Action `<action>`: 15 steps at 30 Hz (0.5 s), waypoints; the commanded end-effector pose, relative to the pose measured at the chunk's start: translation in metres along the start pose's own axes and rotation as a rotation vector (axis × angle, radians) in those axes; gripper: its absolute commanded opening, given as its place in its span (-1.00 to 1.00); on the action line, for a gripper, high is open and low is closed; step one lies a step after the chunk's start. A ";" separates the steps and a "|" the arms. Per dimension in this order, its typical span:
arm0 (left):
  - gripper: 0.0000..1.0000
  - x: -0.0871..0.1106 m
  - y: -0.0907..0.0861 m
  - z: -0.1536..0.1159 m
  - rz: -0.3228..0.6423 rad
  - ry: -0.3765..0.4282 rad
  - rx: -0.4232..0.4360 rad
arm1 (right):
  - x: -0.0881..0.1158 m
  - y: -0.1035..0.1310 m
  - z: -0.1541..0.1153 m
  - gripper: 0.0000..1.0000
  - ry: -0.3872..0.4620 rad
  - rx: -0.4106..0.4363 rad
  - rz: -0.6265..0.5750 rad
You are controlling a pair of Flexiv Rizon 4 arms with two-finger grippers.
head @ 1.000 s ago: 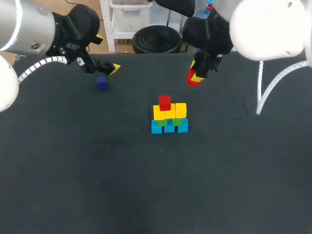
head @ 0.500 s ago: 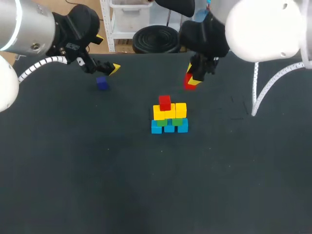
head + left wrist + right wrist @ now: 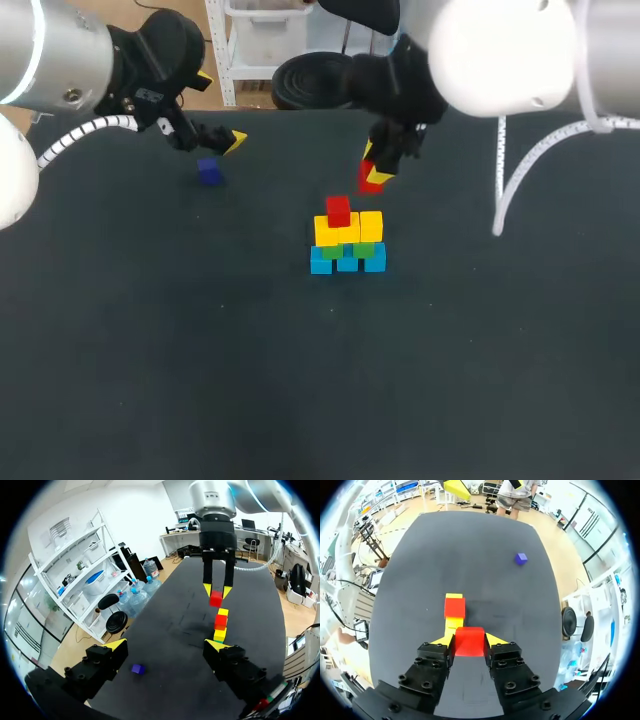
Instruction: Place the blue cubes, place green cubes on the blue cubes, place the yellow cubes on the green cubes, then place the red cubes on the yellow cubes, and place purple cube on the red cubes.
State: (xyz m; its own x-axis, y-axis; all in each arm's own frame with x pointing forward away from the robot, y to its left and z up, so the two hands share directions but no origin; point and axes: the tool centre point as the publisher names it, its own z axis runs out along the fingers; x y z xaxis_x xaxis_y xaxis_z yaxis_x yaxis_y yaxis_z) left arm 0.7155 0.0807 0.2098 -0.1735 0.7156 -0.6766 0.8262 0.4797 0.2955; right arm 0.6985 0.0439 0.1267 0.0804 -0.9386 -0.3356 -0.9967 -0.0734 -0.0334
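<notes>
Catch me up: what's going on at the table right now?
The right gripper is shut on a red cube, holding it in the air close to the stack. The stack has blue cubes at the base, then green cubes, then yellow cubes, with one placed red cube on top. The left gripper is open, and the purple cube lies untouched on the table near it.

Bright, even indoor light, faint soft shadows on the matte dark table (image 3: 200, 380)
</notes>
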 end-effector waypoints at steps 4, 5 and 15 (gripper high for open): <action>1.00 0.002 0.001 -0.001 0.002 -0.006 0.003 | -0.006 -0.003 0.010 -1.00 0.008 -0.035 -0.002; 1.00 0.002 0.001 -0.001 0.002 -0.006 0.003 | -0.005 -0.002 0.010 -1.00 0.013 -0.037 0.002; 1.00 0.002 0.001 -0.001 0.002 -0.006 0.003 | 0.000 0.013 -0.003 -1.00 0.067 -0.050 0.033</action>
State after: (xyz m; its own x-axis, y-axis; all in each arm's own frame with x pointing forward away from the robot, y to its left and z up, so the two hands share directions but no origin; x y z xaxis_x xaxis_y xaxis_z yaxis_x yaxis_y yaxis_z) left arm 0.7155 0.0807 0.2098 -0.1735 0.7156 -0.6766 0.8262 0.4797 0.2955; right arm 0.6929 0.0430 0.1238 0.0500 -0.9600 -0.2754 -0.9976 -0.0612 0.0322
